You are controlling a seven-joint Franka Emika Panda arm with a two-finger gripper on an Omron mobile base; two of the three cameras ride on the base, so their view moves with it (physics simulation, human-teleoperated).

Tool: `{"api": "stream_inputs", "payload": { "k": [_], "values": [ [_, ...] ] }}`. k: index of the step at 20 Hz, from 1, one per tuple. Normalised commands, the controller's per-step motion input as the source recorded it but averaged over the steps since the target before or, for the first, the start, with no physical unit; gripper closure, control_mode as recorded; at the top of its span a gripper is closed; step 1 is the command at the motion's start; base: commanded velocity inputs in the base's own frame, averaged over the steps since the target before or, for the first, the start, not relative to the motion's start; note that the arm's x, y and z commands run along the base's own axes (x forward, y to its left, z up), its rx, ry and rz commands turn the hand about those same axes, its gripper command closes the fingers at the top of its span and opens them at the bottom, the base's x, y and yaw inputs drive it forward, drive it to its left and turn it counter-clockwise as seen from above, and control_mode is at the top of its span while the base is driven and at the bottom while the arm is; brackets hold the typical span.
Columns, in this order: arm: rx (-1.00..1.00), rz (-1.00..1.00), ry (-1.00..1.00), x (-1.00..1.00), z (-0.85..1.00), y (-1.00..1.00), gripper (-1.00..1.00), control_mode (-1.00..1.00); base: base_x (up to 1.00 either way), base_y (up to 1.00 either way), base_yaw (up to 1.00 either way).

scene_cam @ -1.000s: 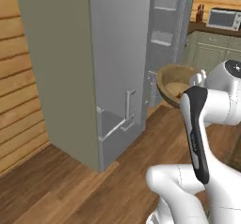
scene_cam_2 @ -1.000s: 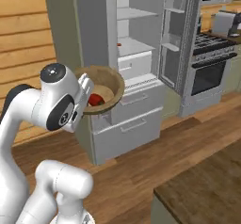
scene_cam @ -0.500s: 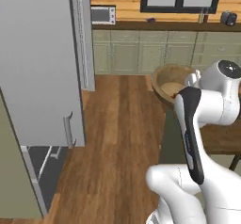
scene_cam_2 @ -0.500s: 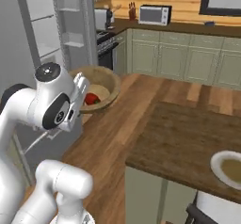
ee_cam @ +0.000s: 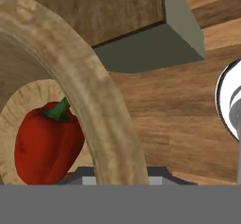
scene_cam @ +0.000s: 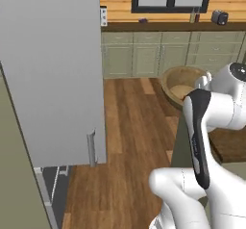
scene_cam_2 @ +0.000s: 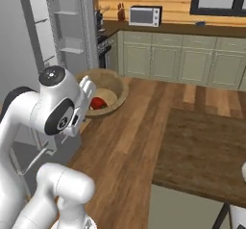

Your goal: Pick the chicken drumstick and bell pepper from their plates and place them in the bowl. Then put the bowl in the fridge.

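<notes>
My gripper [scene_cam_2: 87, 92] is shut on the near rim of the tan wooden bowl [scene_cam_2: 111, 89], holding it in the air over the wood floor. The bowl [scene_cam: 184, 82] sits just beyond my wrist in the left base view. A red bell pepper [ee_cam: 43, 140] with a green stem lies inside the bowl [ee_cam: 89, 89], and the bell pepper [scene_cam_2: 97, 103] also shows from the right base view. The chicken drumstick is hidden. The grey fridge [scene_cam: 53, 69] stands on the left, its shelves [scene_cam_2: 66, 31] showing. A sliver of a plate [scene_cam_2: 244, 168] shows at the counter's right edge.
A wood-topped island counter [scene_cam_2: 206, 151] lies to my right. Green-grey cabinets [scene_cam: 144, 55] run along the far wall, with a microwave [scene_cam_2: 145, 15] on top. A long bar handle [scene_cam: 91, 148] hangs on the fridge's lower front. Open floor [scene_cam: 129, 122] stretches ahead.
The whole scene has swung sideways because the base turned: the fridge slid toward the left edge and the island and far cabinets came into view. The bowl stays in my grip.
</notes>
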Motion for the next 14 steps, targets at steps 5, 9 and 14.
{"api": "stream_inputs", "payload": {
  "k": [5, 9, 14],
  "values": [
    [0.0, 0.0, 0.0, 0.0, 0.0, 0.0, 1.0, 1.0, 0.9, 0.0, -0.1],
    [0.0, 0.0, 0.0, 0.0, 0.0, 0.0, 1.0, 1.0, 0.95, 0.34, -0.16],
    [0.0, 0.0, 0.0, 0.0, 0.0, 0.0, 1.0, 1.0, 0.96, 0.21, -0.07]
  ]
}}
